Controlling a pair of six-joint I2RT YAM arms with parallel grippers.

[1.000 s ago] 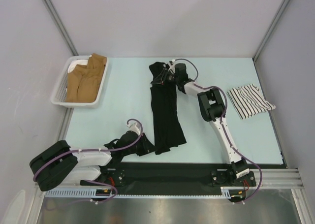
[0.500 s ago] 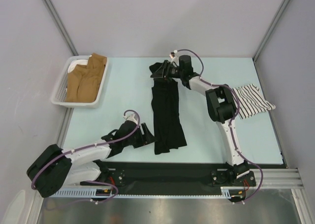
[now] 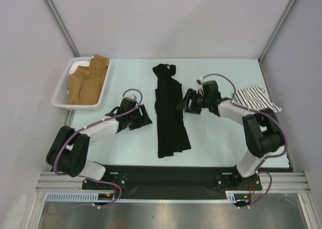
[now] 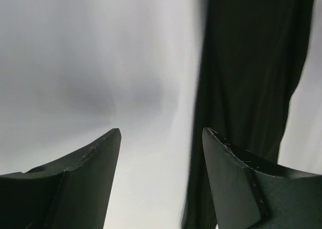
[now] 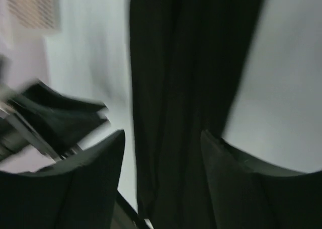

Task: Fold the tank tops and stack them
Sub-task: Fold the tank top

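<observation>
Black tank top [image 3: 170,119] is lying released, so we're moving the open left end effector [image 3: 146,117] and open right end effector [image 3: 182,102] to its middle for folding.

We count two tank tops: one black tank top [image 3: 170,119] and one striped tank top [image 3: 255,102]. We see one white basket [image 3: 61,90], and in it a heap of tan cloth [image 3: 88,83] whose pieces we cannot tell apart to count. There are two arms with one gripper each, so two grippers: the left gripper [image 3: 146,117] and the right gripper [image 3: 182,102]. One table [image 3: 136,78] bears it all.
</observation>
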